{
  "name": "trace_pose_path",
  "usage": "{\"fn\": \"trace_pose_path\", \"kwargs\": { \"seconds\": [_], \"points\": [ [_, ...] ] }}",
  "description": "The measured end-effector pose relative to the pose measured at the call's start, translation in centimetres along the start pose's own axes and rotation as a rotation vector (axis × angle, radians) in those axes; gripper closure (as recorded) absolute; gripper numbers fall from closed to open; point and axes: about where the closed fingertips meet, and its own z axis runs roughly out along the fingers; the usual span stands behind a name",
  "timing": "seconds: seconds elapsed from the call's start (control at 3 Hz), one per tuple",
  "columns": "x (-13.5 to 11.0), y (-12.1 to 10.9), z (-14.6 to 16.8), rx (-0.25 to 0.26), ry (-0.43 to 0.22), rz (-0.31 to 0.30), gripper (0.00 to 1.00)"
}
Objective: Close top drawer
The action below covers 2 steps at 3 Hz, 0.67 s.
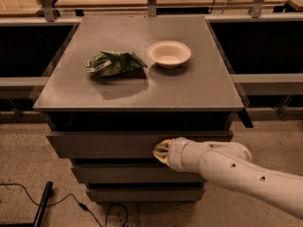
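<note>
Currently the robot's pale hand (pixel 162 152) sits against the front of the top drawer (pixel 104 144), a little right of the front's middle and close to its lower edge. It appears to be touching the front. The hand is closed, and nothing is visibly gripped. Behind the hand, the white arm (pixel 236 167) runs off down and to the right.

The drawer is a wide grey tray with a plain, handleless front. It stands partly out of the grey table (pixel 208 93), with a dark gap just above the hand, under the tabletop. Below the hand are two more grey drawer fronts (pixel 137 173), set further back. Well above and beyond the hand, a crumpled green snack bag (pixel 113 63) lies on the tabletop. A white bowl (pixel 169 54) sits just to the right of it, near but apart.

The step in hand looks like the push itself. To do it well, the hand should press straight in and level. Since contact is off centre, a slow, steady push would help stop the wide drawer from skewing. The hand should also stay on this front and not slide down onto the one beneath.
</note>
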Motion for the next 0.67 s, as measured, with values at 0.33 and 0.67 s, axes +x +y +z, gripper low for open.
{"fn": "trace_pose_path", "kwargs": {
  "seconds": [0.33, 0.67],
  "points": [
    [0.18, -0.64, -0.71, -0.009, -0.016, 0.008, 1.00],
    [0.52, -1.36, -1.47, -0.005, -0.022, 0.019, 1.00]
  ]
}}
